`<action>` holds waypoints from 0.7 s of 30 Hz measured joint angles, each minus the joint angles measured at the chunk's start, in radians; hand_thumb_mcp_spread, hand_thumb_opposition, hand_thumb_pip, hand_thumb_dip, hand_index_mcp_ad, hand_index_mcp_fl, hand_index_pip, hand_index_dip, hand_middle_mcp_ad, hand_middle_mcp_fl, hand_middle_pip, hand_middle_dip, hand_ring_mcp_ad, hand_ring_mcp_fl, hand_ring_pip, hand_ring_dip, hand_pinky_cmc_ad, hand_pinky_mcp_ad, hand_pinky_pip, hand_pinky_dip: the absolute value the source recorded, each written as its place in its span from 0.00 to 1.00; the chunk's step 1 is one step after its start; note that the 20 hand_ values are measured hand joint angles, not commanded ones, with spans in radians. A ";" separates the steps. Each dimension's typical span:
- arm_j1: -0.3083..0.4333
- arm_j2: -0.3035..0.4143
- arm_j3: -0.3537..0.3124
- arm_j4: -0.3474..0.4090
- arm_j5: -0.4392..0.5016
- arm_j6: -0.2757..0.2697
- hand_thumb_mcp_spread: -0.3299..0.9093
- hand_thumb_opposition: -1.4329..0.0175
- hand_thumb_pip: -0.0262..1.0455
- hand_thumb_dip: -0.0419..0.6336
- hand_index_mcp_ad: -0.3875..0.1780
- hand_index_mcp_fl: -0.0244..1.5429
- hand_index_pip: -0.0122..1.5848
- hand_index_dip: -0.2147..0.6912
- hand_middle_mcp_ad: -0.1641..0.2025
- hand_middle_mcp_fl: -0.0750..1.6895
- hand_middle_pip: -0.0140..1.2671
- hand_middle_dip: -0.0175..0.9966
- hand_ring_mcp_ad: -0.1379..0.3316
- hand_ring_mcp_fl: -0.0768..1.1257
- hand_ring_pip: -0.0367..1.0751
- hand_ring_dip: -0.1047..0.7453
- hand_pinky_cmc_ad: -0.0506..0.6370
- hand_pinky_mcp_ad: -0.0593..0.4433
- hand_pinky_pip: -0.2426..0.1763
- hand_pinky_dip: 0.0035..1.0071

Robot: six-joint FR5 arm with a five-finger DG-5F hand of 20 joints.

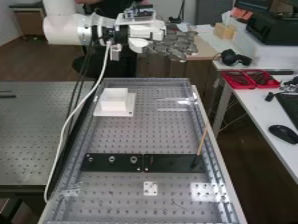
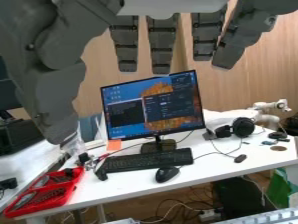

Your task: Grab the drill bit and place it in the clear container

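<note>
With twelve o'clock at the bench's far end, the hand (image 1: 174,45) is being held up past twelve by the white arm (image 1: 66,29). Its fingers are being held straight and apart, and nothing is being gripped, perhaps so that it is ready to grab.

Near seven o'clock, three small round metal pieces (image 1: 112,159) are being held in a black plate (image 1: 172,163), likely so they are not rolled away. The drill bit is probably being held there too, but which piece it is cannot be told. A thin brown stick (image 1: 201,142) is being leaned near three. Near one, a clear, shiny shape (image 1: 174,109) is being held up by the bench; it may be the clear container. Near eleven, a white block (image 1: 114,99) is being held flat on its base.

The metal bench top (image 1: 113,192) is being dotted by rows of holes. At two o'clock, red trays (image 1: 249,79) are being held up by a white desk (image 1: 266,107). A keyboard (image 2: 148,161) and a screen (image 2: 156,107) are being held there too, before a wooden wall (image 2: 266,70).
</note>
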 joint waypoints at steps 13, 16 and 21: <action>-0.026 0.043 0.075 -0.179 0.007 -0.067 0.47 0.48 0.52 0.30 0.55 0.11 0.07 0.58 0.65 0.10 0.10 0.23 0.78 0.07 0.10 0.19 0.48 0.45 0.32 0.41; -0.043 0.071 0.092 -0.219 -0.001 -0.103 0.47 0.50 0.52 0.27 0.56 0.12 0.07 0.59 0.65 0.10 0.10 0.23 0.78 0.07 0.10 0.19 0.48 0.45 0.31 0.42; -0.085 0.105 0.092 -0.240 -0.036 -0.116 0.45 0.52 0.49 0.23 0.57 0.13 0.07 0.59 0.65 0.12 0.10 0.23 0.79 0.07 0.10 0.19 0.48 0.45 0.31 0.44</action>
